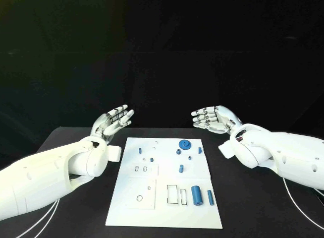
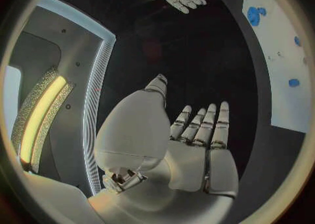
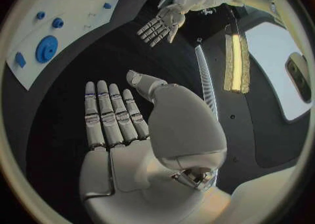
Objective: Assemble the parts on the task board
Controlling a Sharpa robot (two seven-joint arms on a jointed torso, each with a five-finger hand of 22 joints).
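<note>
While both arms were raised beyond the far end of the task board (image 1: 134, 210), neither hand touched anything. The left hand (image 1: 113, 120) was held palm inward with its fingers extended and slightly apart, empty; the right hand (image 1: 213, 119) faced it, fingers loosely curved and apart, also empty. The white board lay in the middle of the black table (image 1: 262, 208), its long side running away from the robot. Blue parts rested on it: a round disc (image 1: 184, 144) near the far end, two cylinders (image 1: 196, 194) lying side by side near the right front, and smaller pieces scattered between. Behind the table the room was dark.
</note>
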